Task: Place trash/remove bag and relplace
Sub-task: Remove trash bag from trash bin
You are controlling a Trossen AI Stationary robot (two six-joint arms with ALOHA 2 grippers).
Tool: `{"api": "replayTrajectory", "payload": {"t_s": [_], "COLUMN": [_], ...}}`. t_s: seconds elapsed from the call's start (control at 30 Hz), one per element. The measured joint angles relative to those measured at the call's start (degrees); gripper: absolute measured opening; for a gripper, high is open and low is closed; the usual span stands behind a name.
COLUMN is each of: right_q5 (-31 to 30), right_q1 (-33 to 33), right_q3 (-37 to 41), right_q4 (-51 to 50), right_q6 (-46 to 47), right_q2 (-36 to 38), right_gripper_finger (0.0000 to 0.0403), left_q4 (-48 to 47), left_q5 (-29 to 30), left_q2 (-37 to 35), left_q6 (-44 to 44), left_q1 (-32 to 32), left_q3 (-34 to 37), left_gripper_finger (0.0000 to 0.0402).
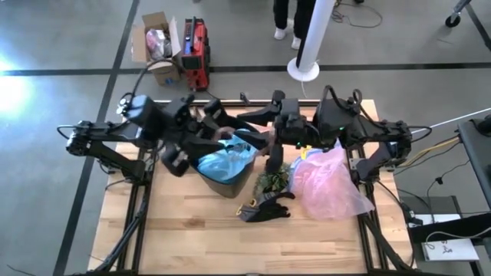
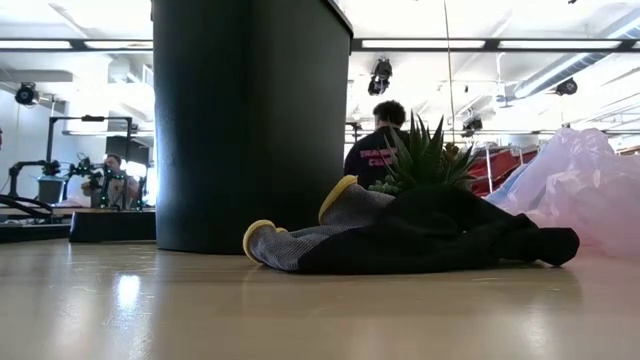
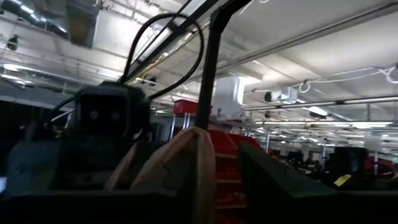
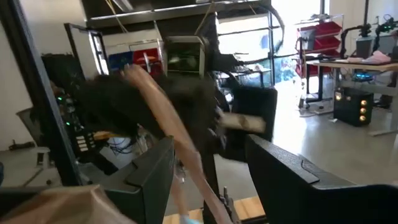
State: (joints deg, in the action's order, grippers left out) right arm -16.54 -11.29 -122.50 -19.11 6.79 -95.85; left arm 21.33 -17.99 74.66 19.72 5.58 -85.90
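Note:
The black bin (image 1: 230, 184) stands mid-table, lined with the teal-blue bag (image 1: 226, 162), whose crinkled top bunches over the rim. Above the bin's far side my two grippers face each other, raised well off the table. A long strip of brown paper trash (image 4: 163, 118) runs between them. My left gripper (image 1: 220, 127) is shut on one end of it, my right gripper (image 1: 257, 132) part open around the other. The low view shows the bin's wall (image 2: 250, 120) but neither gripper. My left gripper has the brown paper's end (image 3: 186, 165) between its two fingers, which point slanting upward toward the right arm; the paper stands up out of the fingers as a folded loop, clear of the bin. My right gripper has the strip's other end (image 4: 196, 186) between its fingers, close to one finger (image 4: 149, 171). The exact place of contact lies below the picture's edge. From there the strip runs nearly straight up to the left gripper, and more brown paper (image 4: 62, 205) bunches beside that finger.
A pink translucent bag (image 1: 330, 184) lies at the table's right. A green plant tuft (image 1: 272, 180) and a black-and-yellow glove (image 1: 265, 208) lie between it and the bin. Bare wood shows along the near edge (image 1: 230, 245). A person (image 1: 291, 19) stands beyond the table.

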Motion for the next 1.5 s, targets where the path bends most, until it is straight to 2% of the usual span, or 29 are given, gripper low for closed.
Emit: {"api": "replayTrajectory", "payload": {"t_s": [0.47,0.7,1.0,1.2,1.5], "right_q5": [0.0,0.0,-0.1,-0.1,0.3], "right_q1": [-0.9,-2.1,-2.8,-2.8,-3.2], "right_q3": [0.0,0.0,0.0,0.0,0.0], "right_q4": [-2.4,-3.9,-4.8,-4.7,-4.2], "right_q6": [0.4,1.3,1.1,1.1,1.2], "right_q2": [2.8,4.3,4.5,4.6,5.6], "right_gripper_finger": [0.0186,0.0186,0.0186,0.0186,0.0186], "left_q4": [-0.5,-3.2,-21.5,-25.1,-31.4], "left_q5": [1.0,1.7,13.8,14.5,16.6], "left_q2": [9.0,10.9,11.1,9.6,2.1], "left_q6": [-1.9,-7.9,-18.3,-19.1,-19.2], "left_q1": [0.0,-0.2,-0.2,-0.2,-0.4], "left_q3": [0.6,0.6,0.6,0.5,0.6], "left_gripper_finger": [0.0097,0.0097,0.0097,0.0097,0.0097]}}
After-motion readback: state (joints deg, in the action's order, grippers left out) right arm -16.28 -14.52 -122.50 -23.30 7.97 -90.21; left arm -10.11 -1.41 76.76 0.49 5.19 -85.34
